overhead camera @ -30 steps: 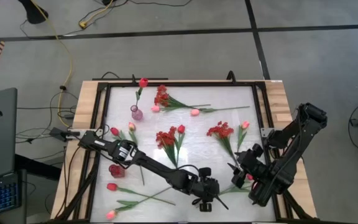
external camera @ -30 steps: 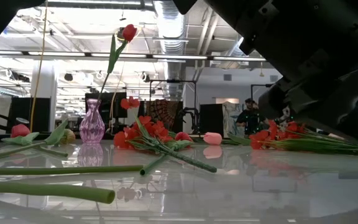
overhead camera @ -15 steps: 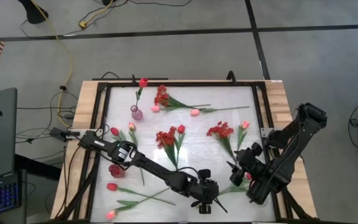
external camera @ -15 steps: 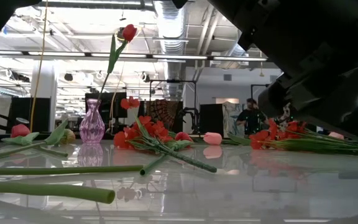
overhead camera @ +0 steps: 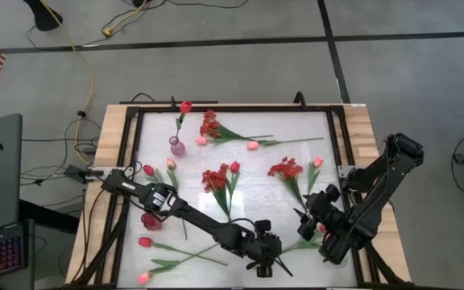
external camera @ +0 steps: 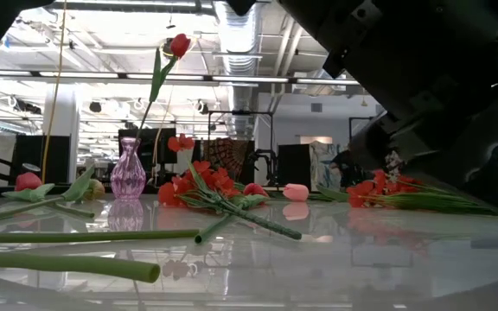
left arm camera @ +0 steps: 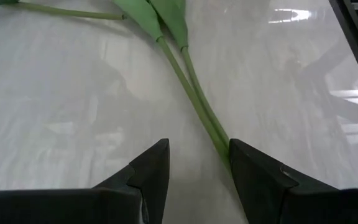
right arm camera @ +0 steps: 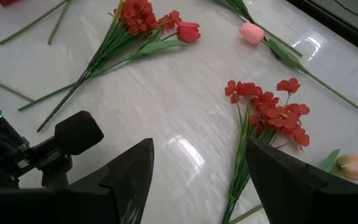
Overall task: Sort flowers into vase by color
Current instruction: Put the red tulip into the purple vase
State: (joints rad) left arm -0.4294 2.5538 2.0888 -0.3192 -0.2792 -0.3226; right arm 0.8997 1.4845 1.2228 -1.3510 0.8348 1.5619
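Down at the near edge we find the left gripper (overhead camera: 267, 264) low over the white table (overhead camera: 296, 153), its fingers (left arm camera: 148, 171) parted and grasping nothing, with a pair of green stems (left arm camera: 194, 99) running right beside one fingertip (whether it touches them we cannot tell). Just to the right, the right gripper (overhead camera: 306, 225) hovers near the table's right side, jaws spread wide and empty, looking out on a spray of small red blossoms (right arm camera: 269, 112) and a pink tulip (right arm camera: 251, 32). Over at the near left we see a red tulip (overhead camera: 144, 242) and a pink tulip at the near corner (overhead camera: 143, 278) lying flat, and a red vase (overhead camera: 151, 221) partly under the left arm. Mid-table there is a red bunch (overhead camera: 217, 179), and beside it to the right the red spray with a pink tulip (overhead camera: 317, 162). Further back, a pink glass vase (external camera: 128, 170) stands upright holding one red tulip (external camera: 178, 45) on a tall stem. Farthest off, another red spray (overhead camera: 209, 126) lies with two pink tulips (overhead camera: 252, 146) near the back edge.
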